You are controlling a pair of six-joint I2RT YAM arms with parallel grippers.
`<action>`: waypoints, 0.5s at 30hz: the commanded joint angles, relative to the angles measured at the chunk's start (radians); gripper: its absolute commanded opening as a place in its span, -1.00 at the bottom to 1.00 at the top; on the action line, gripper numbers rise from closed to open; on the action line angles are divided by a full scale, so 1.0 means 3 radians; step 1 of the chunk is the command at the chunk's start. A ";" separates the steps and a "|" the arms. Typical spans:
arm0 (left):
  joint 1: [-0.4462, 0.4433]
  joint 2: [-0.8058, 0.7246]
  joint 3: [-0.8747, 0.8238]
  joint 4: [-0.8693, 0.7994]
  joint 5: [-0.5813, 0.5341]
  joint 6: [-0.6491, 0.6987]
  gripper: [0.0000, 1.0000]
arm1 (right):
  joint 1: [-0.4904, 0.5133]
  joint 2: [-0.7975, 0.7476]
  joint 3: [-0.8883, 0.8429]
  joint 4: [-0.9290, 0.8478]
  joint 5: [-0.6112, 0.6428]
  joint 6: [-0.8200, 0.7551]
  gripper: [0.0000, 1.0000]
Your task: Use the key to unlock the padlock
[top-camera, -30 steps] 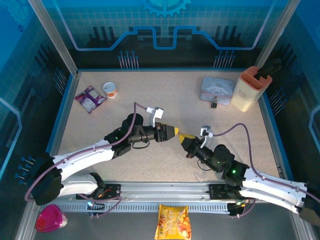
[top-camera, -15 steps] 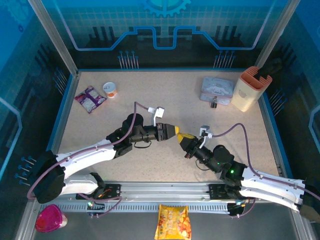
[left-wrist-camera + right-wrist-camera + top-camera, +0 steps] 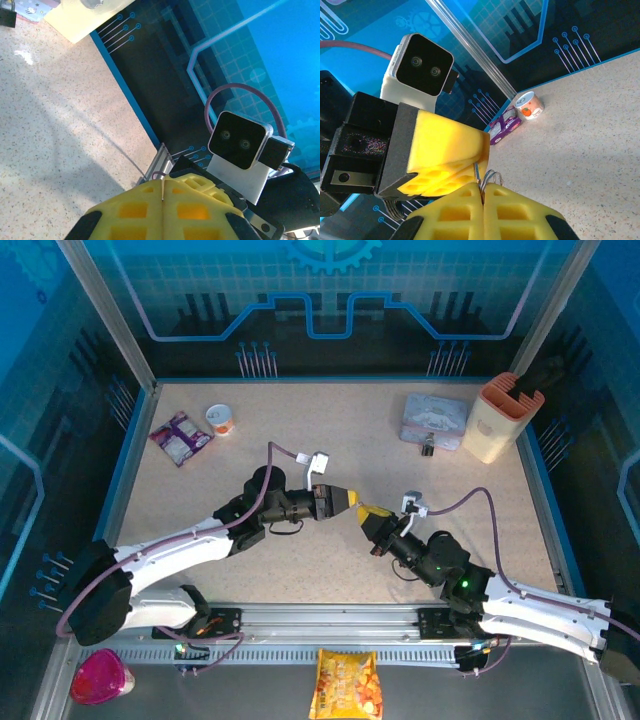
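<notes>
**Entry 1: left fingers** (image 3: 162,200), yellow, latticed foam. They are pressed together with no gap at the seam. The tip is set against the right fingers above mid-desk. Whether anything is pinched between them cannot be told.

**Entry 2: right fingers** (image 3: 482,210), same make. They are closed on the slim dark-grey metal key (image 3: 480,172). The key is seen as thin looped metal standing out of the seam and touching the underside of the left fingers.

**Entry 3: tiny blackish padlock with thin metal shackle** (image 3: 427,449). It is laid on the speckled beige desk (image 3: 300,430), well apart from both pairs of fingers and beyond the right pair. It sits just beside the pale blue-grey tin box (image 3: 433,418).

**Hazards, as judged:**
- The key may be dropped if one pair is released before a firm pinch is made by the other, since little surface is offered by so thin a piece.
- The key may be twisted in the soft pads, so that its blade is misaligned with the keyhole.
- The padlock is held only by the tin's clasp and may be pushed along the desk or against the tin when the key is pressed in.
</notes>
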 commanded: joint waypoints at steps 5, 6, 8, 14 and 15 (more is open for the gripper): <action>0.0009 -0.0073 -0.0045 -0.0002 -0.0284 0.0058 -1.00 | 0.0034 -0.0151 0.0073 -0.0255 0.0208 0.0170 -0.16; 0.0008 -0.0104 -0.0046 -0.0050 -0.0383 0.0088 -1.00 | 0.0033 -0.0207 0.0069 -0.0344 0.0260 0.0201 -0.02; 0.0009 -0.0145 -0.0062 -0.0082 -0.0519 0.0103 -1.00 | 0.0029 -0.0290 0.0033 -0.0363 0.0316 0.0221 0.18; 0.0005 -0.0124 0.0022 0.0014 -0.0375 0.0042 -1.00 | 0.0009 -0.0310 -0.0111 0.0221 0.0084 0.0090 0.37; 0.0004 -0.0119 0.0028 0.0046 -0.0335 0.0014 -1.00 | 0.0003 -0.0285 -0.0117 0.0313 0.0011 0.0060 0.41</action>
